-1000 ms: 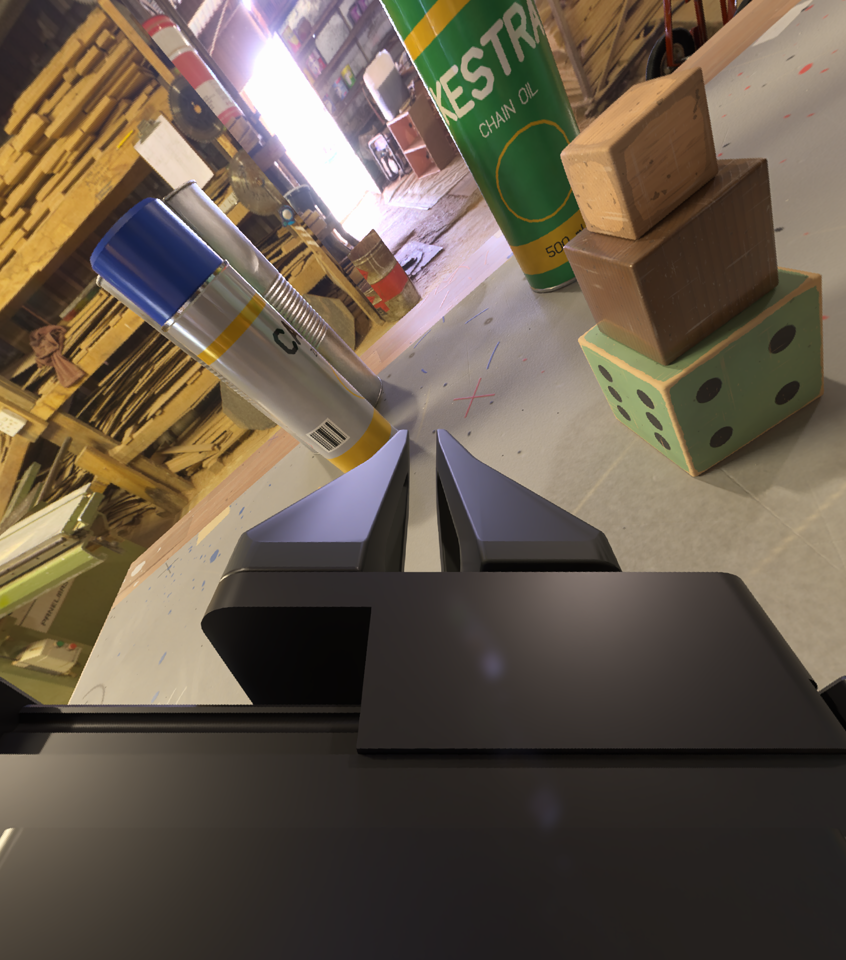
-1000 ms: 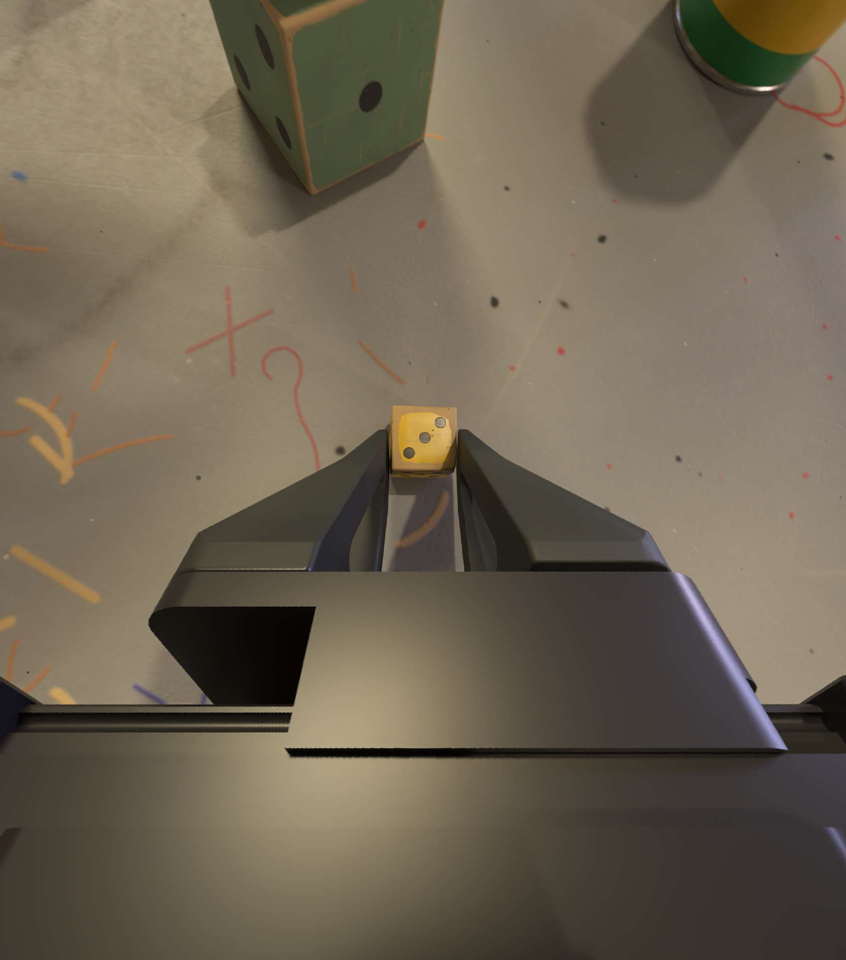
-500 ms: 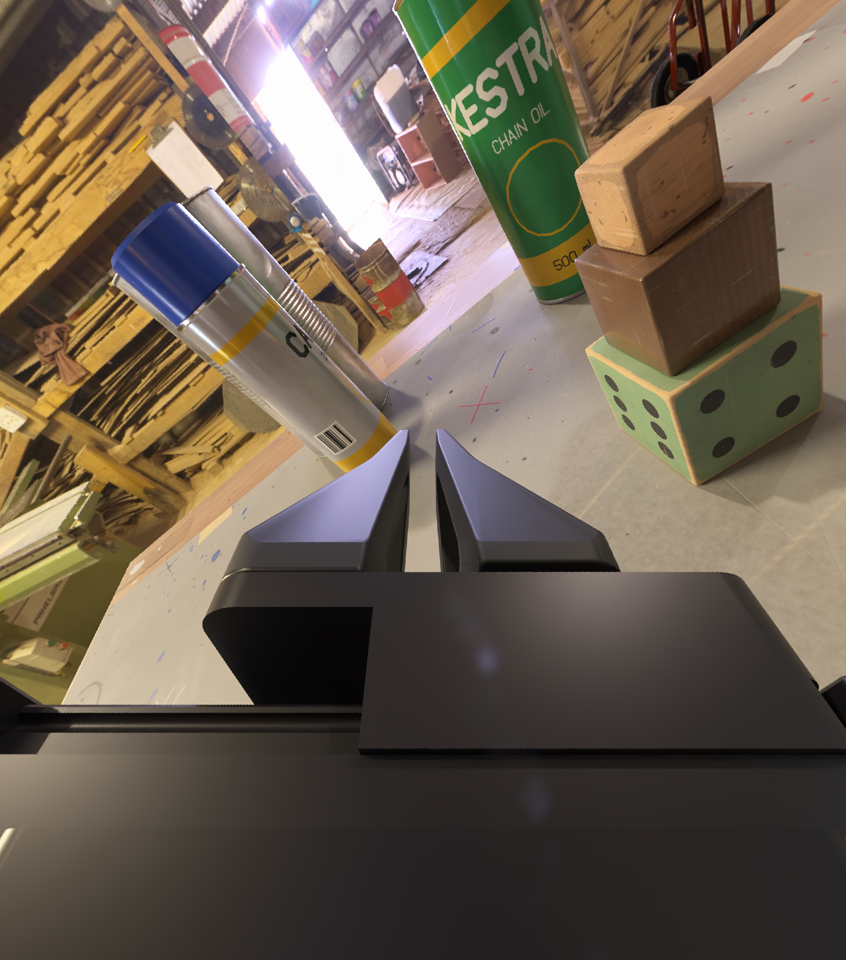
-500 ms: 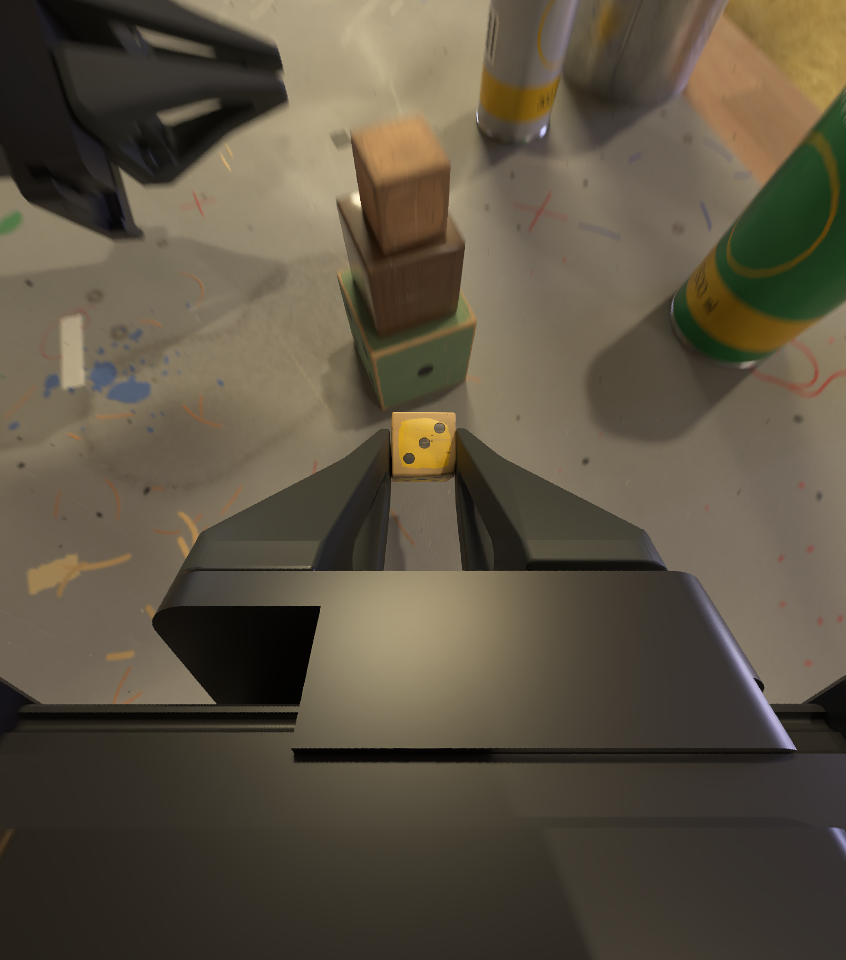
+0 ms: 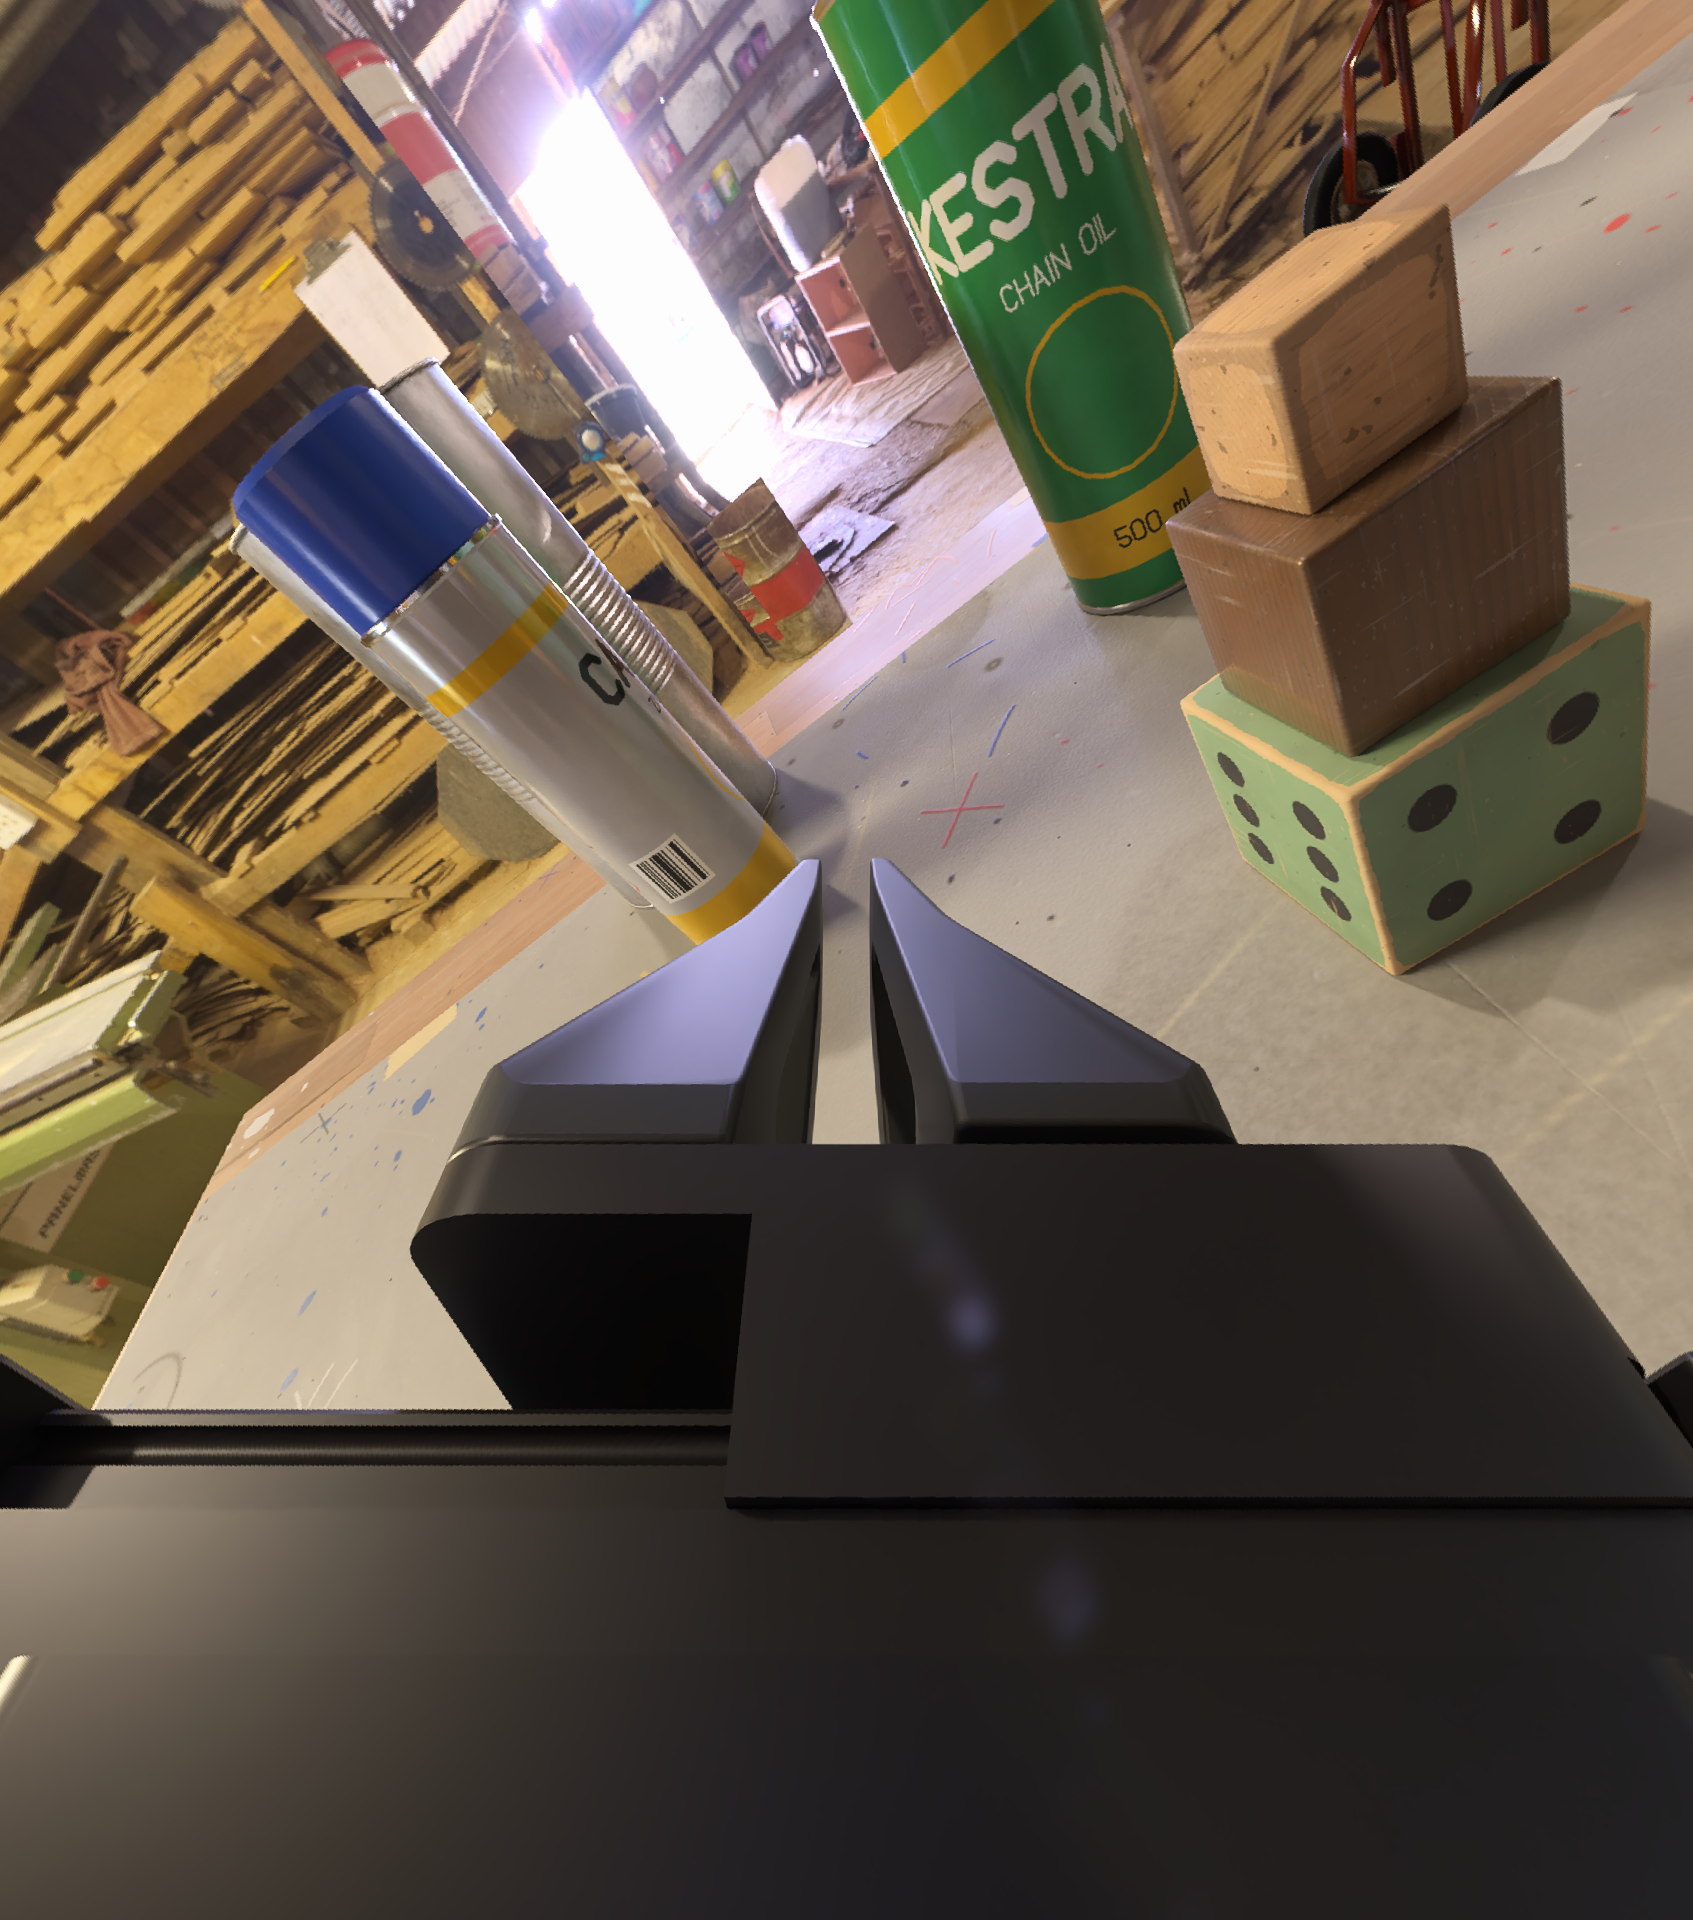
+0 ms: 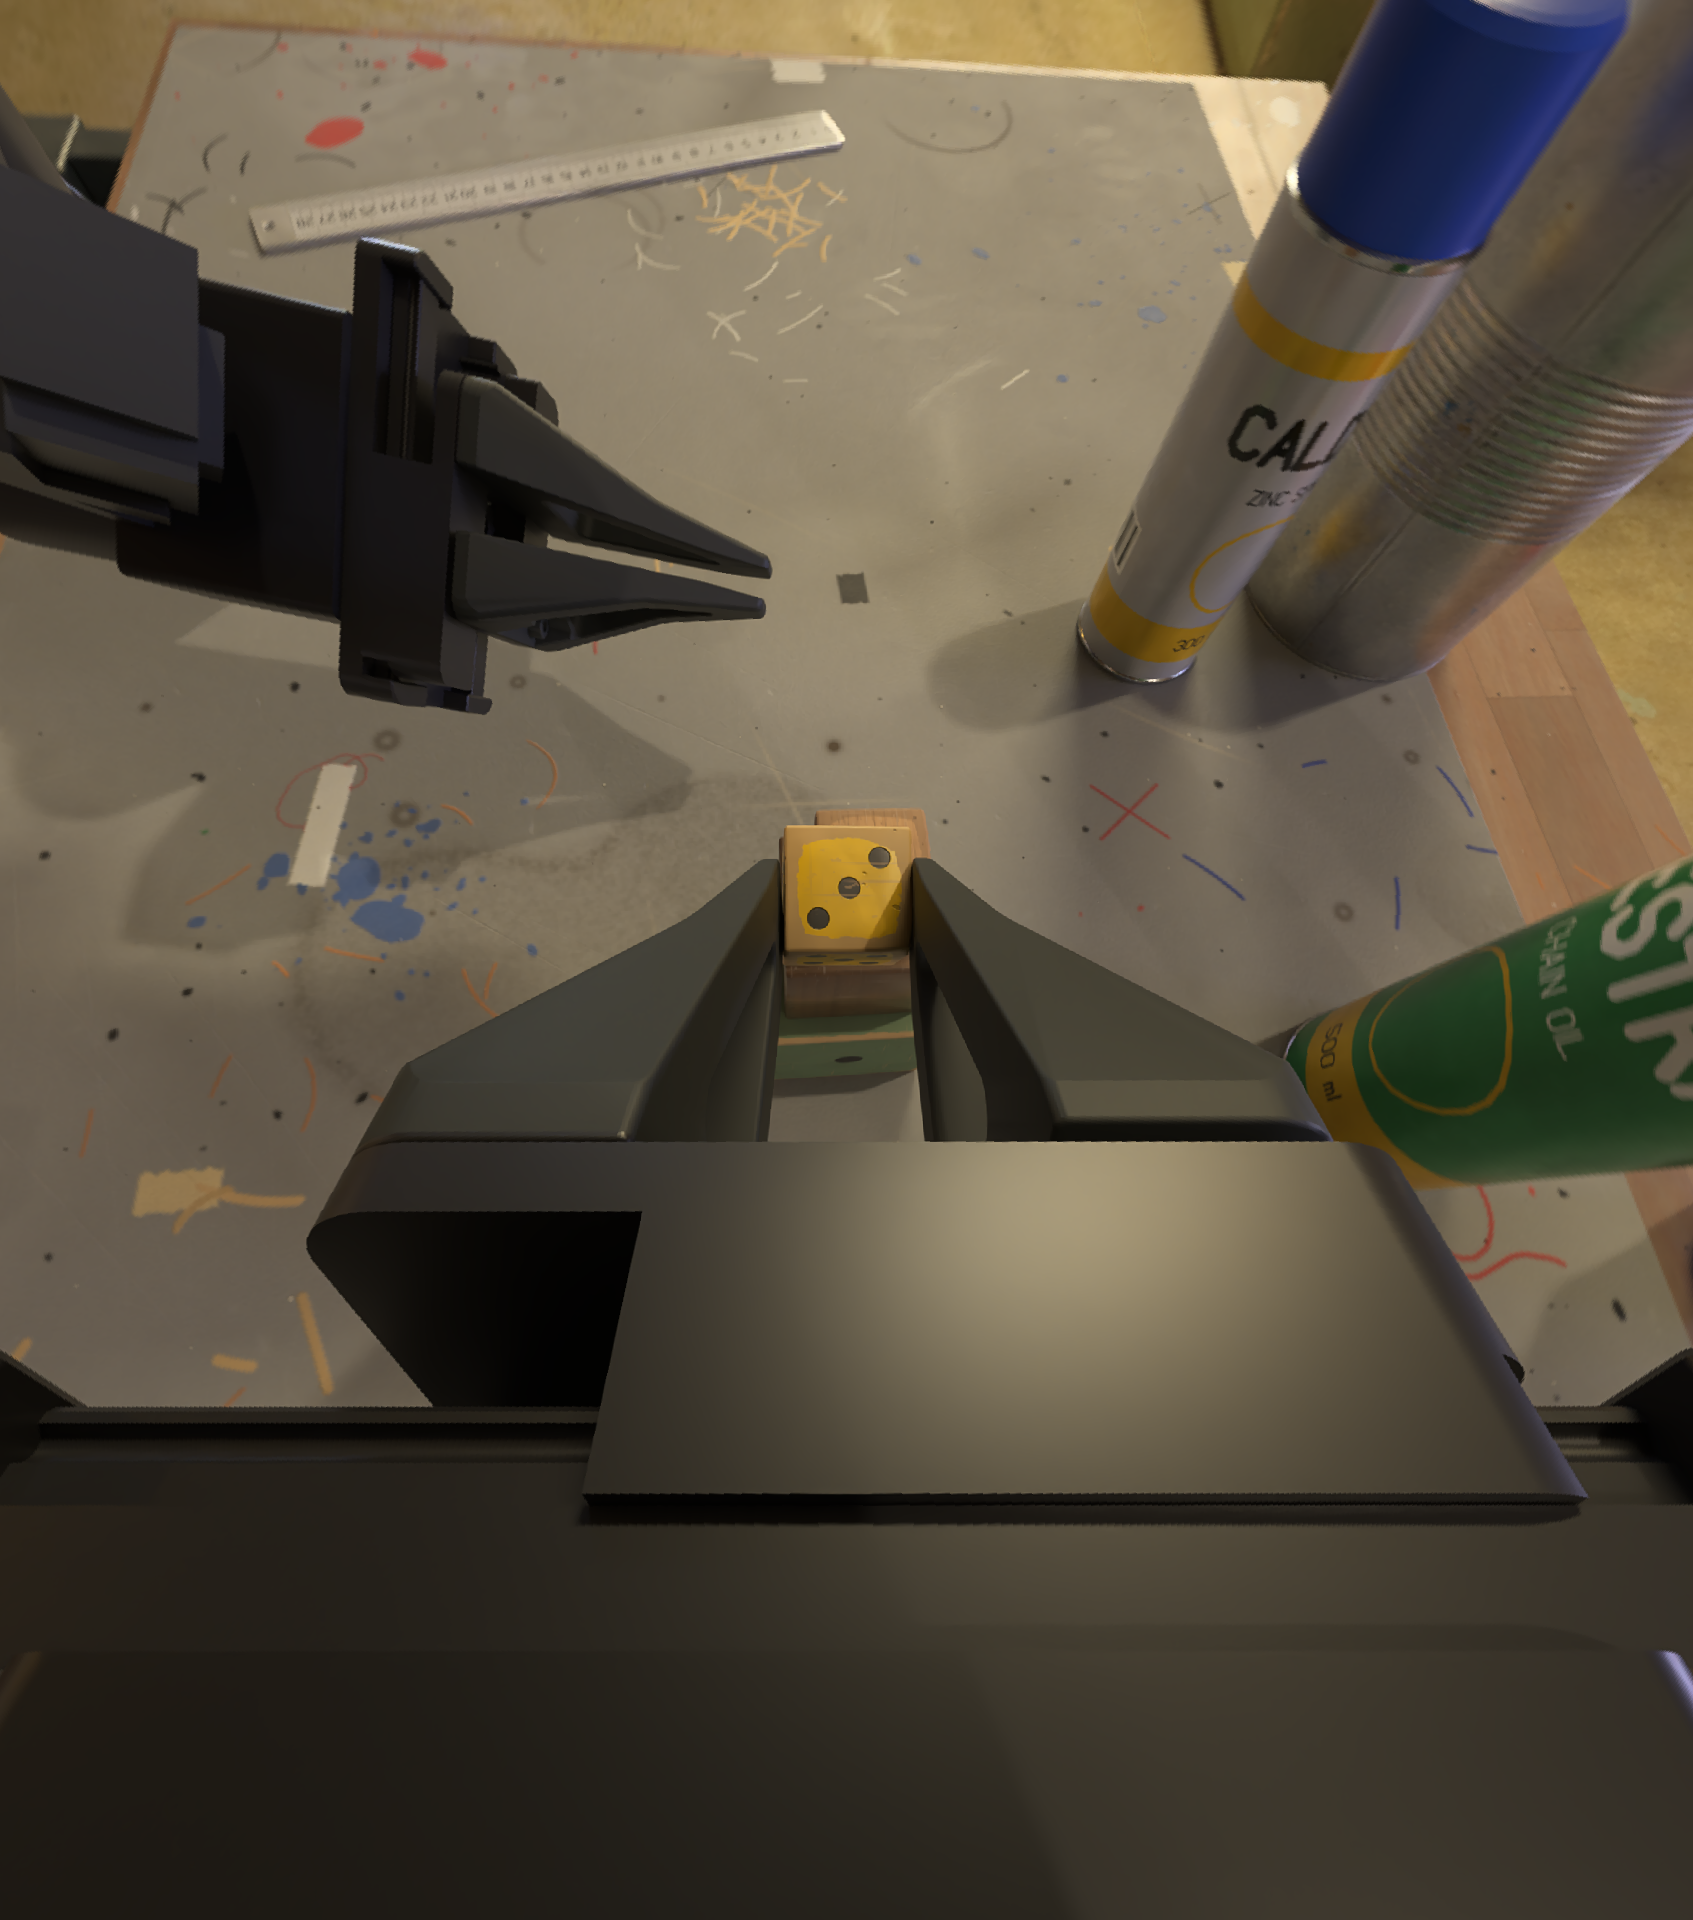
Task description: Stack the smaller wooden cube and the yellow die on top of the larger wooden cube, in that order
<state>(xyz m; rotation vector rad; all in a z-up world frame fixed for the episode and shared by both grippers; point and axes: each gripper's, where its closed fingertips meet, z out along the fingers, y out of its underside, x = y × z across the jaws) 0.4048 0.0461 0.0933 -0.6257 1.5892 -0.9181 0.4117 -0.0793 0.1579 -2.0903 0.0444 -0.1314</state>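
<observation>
right gripper (image 6: pixel 847 894) is clamped on the yellow die (image 6: pixel 844 886), one finger on each of two opposite side faces, with the three-pip face turned toward the wrist. the die is held at the very fingertips, so little of it is seated between them. directly beyond the tips, in line with the die, lies the stack: the smaller wooden cube (image 6: pixel 868 823) shows as a thin edge behind the die, the larger wooden cube (image 6: pixel 842 987) is just below it between the fingers, and a green die (image 6: pixel 842 1058) sits under both. how far the die stands above the smaller cube cannot be told from this view.

handling judgement: the die looks small, rigid and light, with worn painted faces likely to be somewhat slick. the present hold on flat opposite faces is the sound one. the smaller cube's top offers little margin, so a centred, level set-down matters.

pose: the right arm points steeply down at the table (image 6: pixel 925 416), fingers aligned over the stack.

left gripper (image 5: pixel 844 883) has its fingers nearly together and holds nothing. it hangs low and tilted, with the stack ahead and to its right, well apart, a blue-capped spray can (image 5: pixel 509 665) ahead and to its left, and a green can (image 5: pixel 1039 291) farther ahead.
</observation>
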